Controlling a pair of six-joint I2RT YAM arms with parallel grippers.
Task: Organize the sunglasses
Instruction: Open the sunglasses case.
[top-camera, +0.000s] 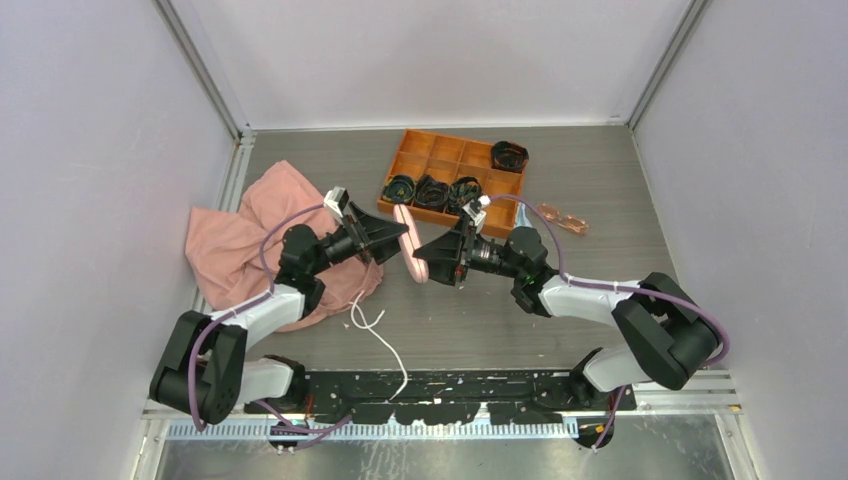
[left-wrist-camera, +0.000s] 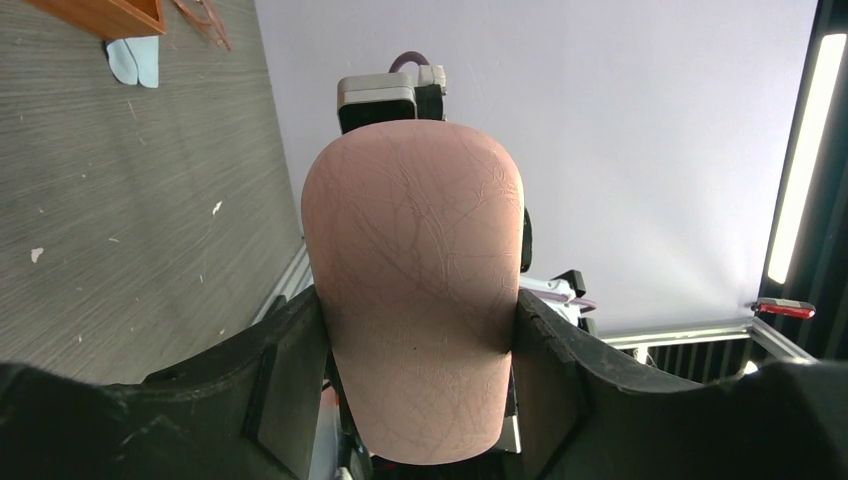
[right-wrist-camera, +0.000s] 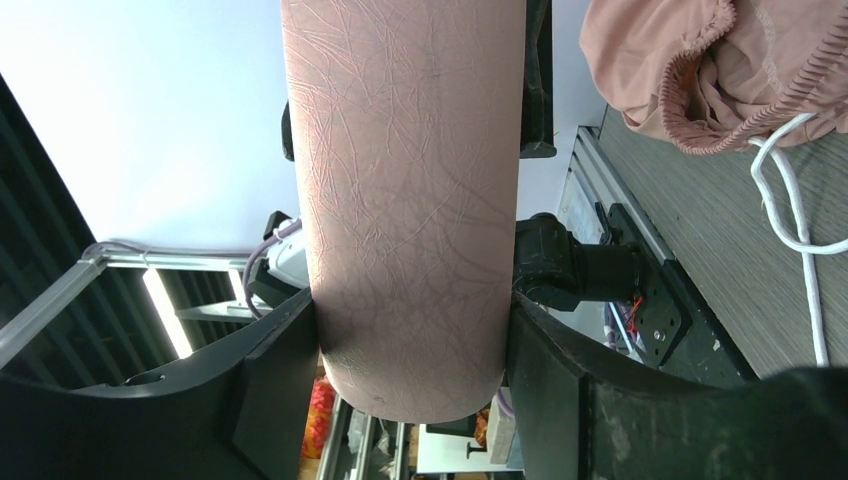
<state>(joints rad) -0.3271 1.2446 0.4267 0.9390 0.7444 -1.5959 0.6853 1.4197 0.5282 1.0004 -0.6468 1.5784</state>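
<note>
Left end effector (left-wrist-camera: 415, 312) and right end effector (right-wrist-camera: 410, 305) each grip the pink case (left-wrist-camera: 410, 220) (jaws part-open). Overhead shows the sunglasses (top-camera: 563, 218) right of the tray (top-camera: 443, 163), unseen from the right wrist.

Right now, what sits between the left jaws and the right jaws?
The pink glasses case. The left jaws grip one half-shell and the right jaws the other. The top view shows it spanning the gap, and each wrist view shows it filling that arm's jaws.
</note>
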